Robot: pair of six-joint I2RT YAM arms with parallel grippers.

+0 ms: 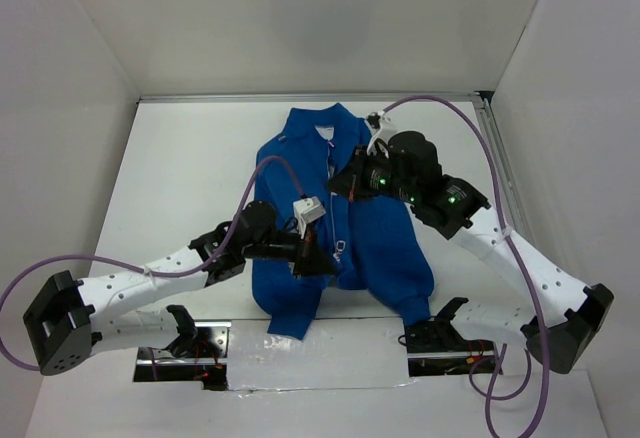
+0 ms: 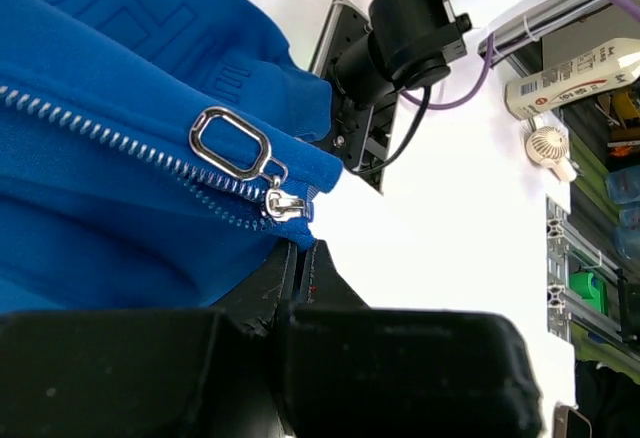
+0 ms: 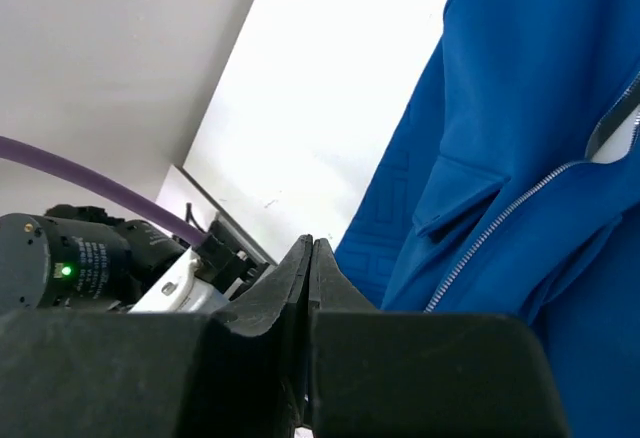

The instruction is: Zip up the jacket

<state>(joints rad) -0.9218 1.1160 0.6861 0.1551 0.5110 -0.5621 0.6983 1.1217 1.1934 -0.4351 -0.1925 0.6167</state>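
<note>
Looks early: pinching near hem of the jacket point(image 1: 380, 228), spread on the table point(image 1: 190, 158) w/ collar point(image 1: 320, 118) far, in shut left pincer point(image 2: 303, 255), by zipper slider point(image 2: 283, 205) and ring pull point(image 2: 243, 130). Next prob. calls for opening right pincer point(image 3: 311, 250), shut on nothing over the chest, then gripping the pull and drawing it far. Can't judge meshing of teeth point(image 2: 100, 132) past slider, nor see left sleeve end under left arm point(image 1: 150, 283).

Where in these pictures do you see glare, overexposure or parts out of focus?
Left wrist: the table is washed out white, the zipper pull glints, the near fingers are blurred. Right wrist: table again overexposed. Top external: even light, jacket sharp.
</note>
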